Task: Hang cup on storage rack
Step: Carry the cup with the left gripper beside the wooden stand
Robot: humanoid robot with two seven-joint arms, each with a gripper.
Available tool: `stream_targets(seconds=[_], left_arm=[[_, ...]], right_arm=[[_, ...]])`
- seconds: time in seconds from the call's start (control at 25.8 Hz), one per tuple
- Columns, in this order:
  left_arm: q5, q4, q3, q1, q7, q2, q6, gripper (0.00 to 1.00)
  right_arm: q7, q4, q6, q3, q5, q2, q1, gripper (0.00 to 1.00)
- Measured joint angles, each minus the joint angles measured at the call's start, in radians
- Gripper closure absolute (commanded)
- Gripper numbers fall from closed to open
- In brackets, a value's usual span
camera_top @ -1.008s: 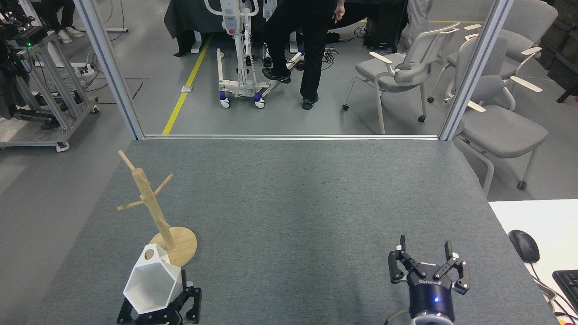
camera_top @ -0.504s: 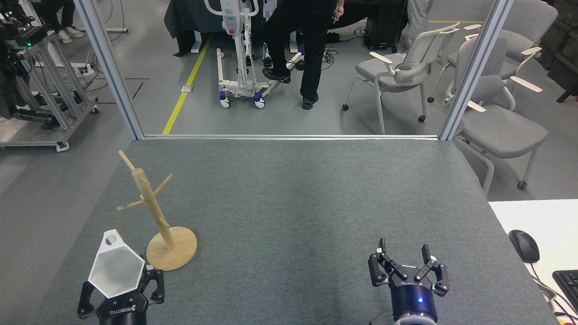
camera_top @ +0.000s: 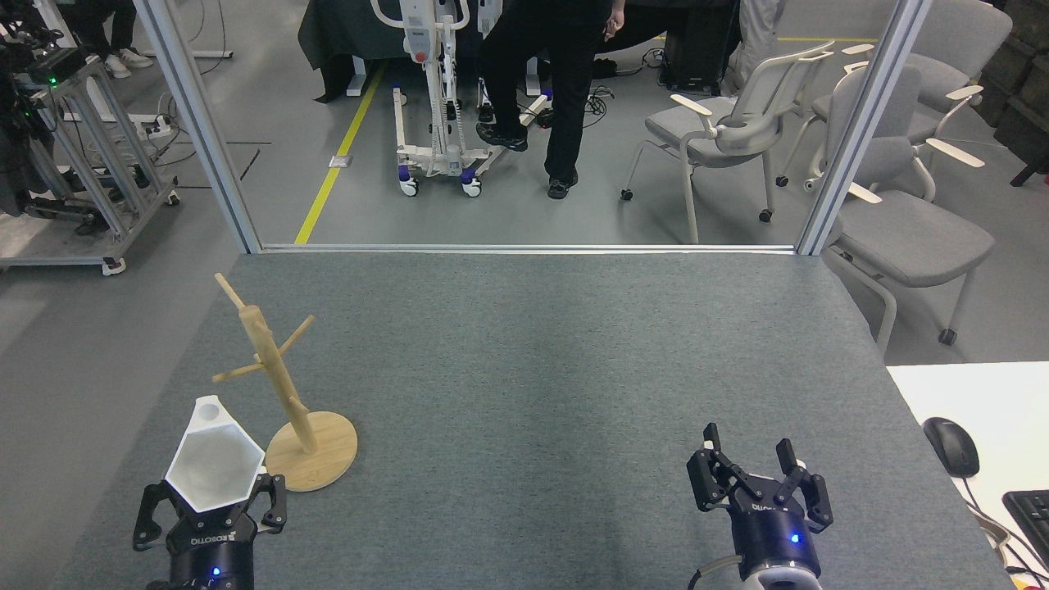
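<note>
Cup (camera_top: 215, 467) sits clamped in the left gripper (camera_top: 211, 506), fingers (camera_top: 273, 498) pinching its tapered body from both sides, hexagonal rim facing up toward the camera, interior visible. Handle with its round hole (camera_top: 209, 411) points away from the fingers, toward the far side. Gripper body just below the cup reads "ROBOTIQ", seen upside down, with a blue LED lit under it.

Storage rack (camera_top: 283, 393) stands just right of and beyond those fingers: upright post, short angled pegs, round wooden base (camera_top: 315, 453) on the grey felt table (camera_top: 541, 360). Cup rim overlaps the base edge in this view; can't tell if they touch. No peg is through the handle; cup is below and left of the pegs.

Right gripper (camera_top: 751, 469) is well apart to the right, low over the table, fingers spread, nothing between them. Lettering on its body is partly visible, not readable; blue LED on.

Right of that gripper, off the felt: a black computer mouse (camera_top: 951, 447) and the corner of a keyboard (camera_top: 1031, 515) on a white desk. Beyond the table: a person's (camera_top: 541, 90) dark-trousered legs, grey chairs (camera_top: 737, 131), a yellow floor line (camera_top: 340, 156).
</note>
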Motion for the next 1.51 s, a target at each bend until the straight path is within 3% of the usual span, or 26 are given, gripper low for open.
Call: stream_targets(seconds=[0.35,0.74,1.51], left_arm=[[-0.001,0.100,0.000,-0.085,-0.032,0.013,0.004,1.00],[0.001,0.151,0.000,-0.130,-0.042,0.039,0.006,1.00],[-0.061,0.159,-0.021,-0.146,-0.042,0.069,0.002,1.00]], right_arm=[[-0.018,0.017,-0.043,0.004,0.053,0.000,0.009,0.01],[-0.041,0.068,-0.063,0.005,0.057,-0.012,0.009,0.00],[-0.043,0.079,-0.074,0.010,0.058,0.004,0.011,0.00]])
